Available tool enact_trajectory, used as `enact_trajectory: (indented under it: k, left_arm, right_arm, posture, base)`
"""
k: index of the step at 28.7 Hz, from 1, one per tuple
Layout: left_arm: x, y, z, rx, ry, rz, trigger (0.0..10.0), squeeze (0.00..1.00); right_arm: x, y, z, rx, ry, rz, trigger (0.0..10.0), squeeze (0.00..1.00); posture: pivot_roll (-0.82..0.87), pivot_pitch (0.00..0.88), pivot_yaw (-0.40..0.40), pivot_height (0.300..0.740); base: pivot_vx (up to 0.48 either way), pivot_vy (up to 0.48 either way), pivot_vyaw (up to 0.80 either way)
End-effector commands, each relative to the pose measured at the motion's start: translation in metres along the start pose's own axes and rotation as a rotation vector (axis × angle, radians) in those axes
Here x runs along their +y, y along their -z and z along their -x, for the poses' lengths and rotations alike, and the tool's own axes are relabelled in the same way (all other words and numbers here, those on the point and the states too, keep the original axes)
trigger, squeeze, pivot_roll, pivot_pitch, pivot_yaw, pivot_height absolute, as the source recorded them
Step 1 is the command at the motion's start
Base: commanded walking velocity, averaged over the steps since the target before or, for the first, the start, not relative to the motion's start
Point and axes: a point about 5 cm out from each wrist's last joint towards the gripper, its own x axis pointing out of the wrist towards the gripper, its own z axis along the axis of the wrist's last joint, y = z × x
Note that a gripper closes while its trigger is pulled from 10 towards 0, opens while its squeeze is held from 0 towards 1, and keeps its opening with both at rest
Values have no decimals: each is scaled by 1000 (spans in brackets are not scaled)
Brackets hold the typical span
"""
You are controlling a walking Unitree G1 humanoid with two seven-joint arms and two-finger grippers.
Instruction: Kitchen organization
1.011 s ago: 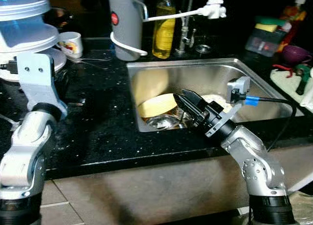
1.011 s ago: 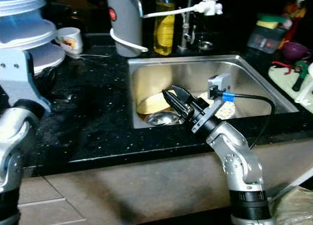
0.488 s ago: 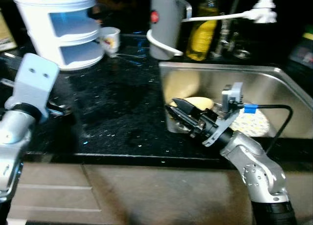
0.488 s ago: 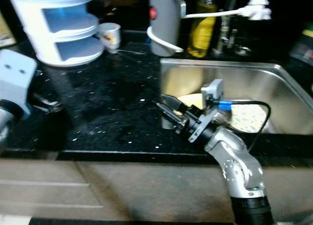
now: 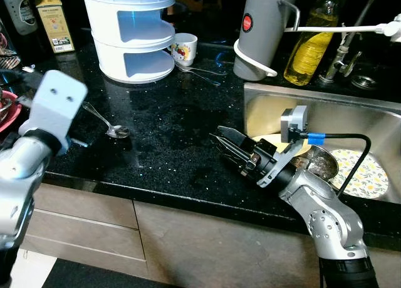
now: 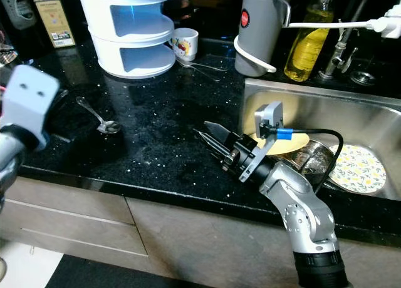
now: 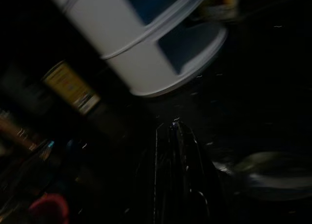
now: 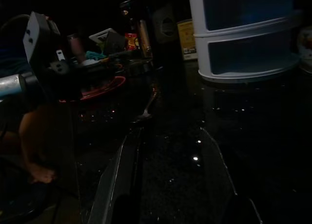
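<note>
The black speckled table [image 5: 156, 131] serves as the landmark, with a steel sink [image 5: 351, 113] set into its right part. The right gripper [image 5: 227, 144] hovers well above the table beside the sink's left edge, its fingers [image 8: 119, 180] apart and holding nothing, pointing toward the table's left side. In the sink lie a yellow plate [image 5: 269, 141], a steel bowl [image 5: 319, 163] and a flower-patterned plate [image 5: 366, 175]. Near the table's left front lies a spoon [image 5: 106, 124], well apart from the right gripper. At the back of the table stand a white tiered container [image 5: 131, 28], a small printed cup [image 5: 184, 48] just beside it, a grey kettle [image 5: 263, 25] and a bottle of yellow oil [image 5: 308, 41]. The left gripper [image 7: 178, 136] is above the table's left part, near the tiered container; its fingers look pressed together in the dark, blurred wrist view.
</note>
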Motion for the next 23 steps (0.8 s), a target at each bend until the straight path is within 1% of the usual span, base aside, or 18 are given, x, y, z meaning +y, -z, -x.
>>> enact_trajectory:
  k: [1, 3, 4, 5, 6, 10, 12, 13, 14, 15, 16, 17, 18, 19, 20, 21, 22, 23]
  left_arm:
    - [-2, -1, -3, -19, 44, -63, 10000, 0]
    - [-5, -2, -8, -48, 84, -91, 10000, 678]
    - [-5, -2, -8, -48, 84, -91, 10000, 678]
    - [-6, -1, -12, -57, 102, -111, 10000, 1000]
    - [-8, -1, -21, -73, 130, -135, 10000, 1000]
    - [-7, 0, -28, -87, 147, -137, 10000, 1000]
    - [-6, 2, -39, -94, 164, -108, 10000, 1000]
    - [-7, 2, -41, -97, 170, -104, 10000, 1000]
    - [-13, -1, -42, -105, 205, -113, 10000, 1000]
    - [-13, -1, -42, -105, 205, -113, 10000, 1000]
    - [-20, -3, -43, -111, 241, -127, 10000, 1000]
    - [-29, -4, -43, -117, 286, -173, 10000, 1000]
    - [-40, -7, -43, -138, 340, -232, 10000, 765]
    - [-43, -8, -43, -148, 353, -245, 10000, 765]
    - [-45, -10, -43, -162, 361, -248, 10000, 569]
    - [-46, -11, -43, -171, 365, -249, 10000, 569]
    - [-48, -15, -43, -192, 377, -250, 10000, 0]
    - [-48, -15, -43, -192, 377, -250, 10000, 0]
  right_arm:
    - [-3, -1, 1, -1, 22, 3, 10000, 0]
    - [-4, -1, 1, -1, 26, 5, 10000, 0]
    - [-4, -1, 1, -1, 26, 5, 10000, 0]
    - [-4, -1, 1, -2, 27, 5, 10000, 0]
    - [-4, -2, 1, -2, 31, 6, 10000, 0]
    - [-5, -3, 2, -2, 37, 10, 10000, 0]
    - [-6, -4, 4, -1, 54, 17, 10000, 0]
    - [-6, -4, 4, -1, 56, 18, 10000, 0]
    - [-6, -4, 5, -1, 60, 18, 10000, 0]
    - [-6, -4, 5, -1, 60, 18, 10000, 0]
    - [-6, -4, 5, -2, 63, 18, 10000, 0]
    - [-6, -4, 6, -3, 67, 18, 10000, 0]
    - [-6, -4, 6, -3, 70, 19, 10000, 0]
    - [-6, -4, 6, -2, 71, 19, 10000, 0]
    - [-6, -4, 7, -2, 72, 19, 10000, 0]
    - [-6, -4, 7, -2, 72, 18, 10000, 0]
    - [-6, -5, 7, -2, 75, 18, 10000, 0]
    - [-6, -5, 7, -2, 75, 18, 10000, 0]
  posture:
    - [6, 0, -97, 740]
    - [5, 0, -99, 740]
    - [5, 0, -99, 740]
    - [1, 0, -98, 740]
    - [-6, 0, -94, 740]
    - [-14, 0, -88, 740]
    - [-19, 0, -80, 740]
    - [-19, 0, -80, 740]
    - [-19, 0, -80, 740]
    - [-19, 0, -80, 740]
    - [-30, 0, -73, 740]
    - [-32, 0, -73, 740]
    - [-34, 0, -73, 740]
    - [-34, 0, -73, 740]
    - [-34, 0, -73, 740]
    - [-34, 0, -73, 740]
    - [-30, 0, -75, 740]
    - [-30, 0, -75, 740]
  base:
    - [0, 0, 0]
    - [0, 0, 0]
    - [0, 0, 0]
    - [0, 0, 0]
    - [0, 0, 0]
    - [0, 0, 0]
    - [0, 0, 0]
    - [0, 0, 0]
    - [0, 0, 0]
    - [0, 0, 0]
    - [0, 0, 0]
    - [0, 0, 0]
    - [0, 0, 0]
    - [0, 0, 0]
    - [0, 0, 0]
    - [0, 0, 0]
    - [0, 0, 0]
    - [0, 0, 0]
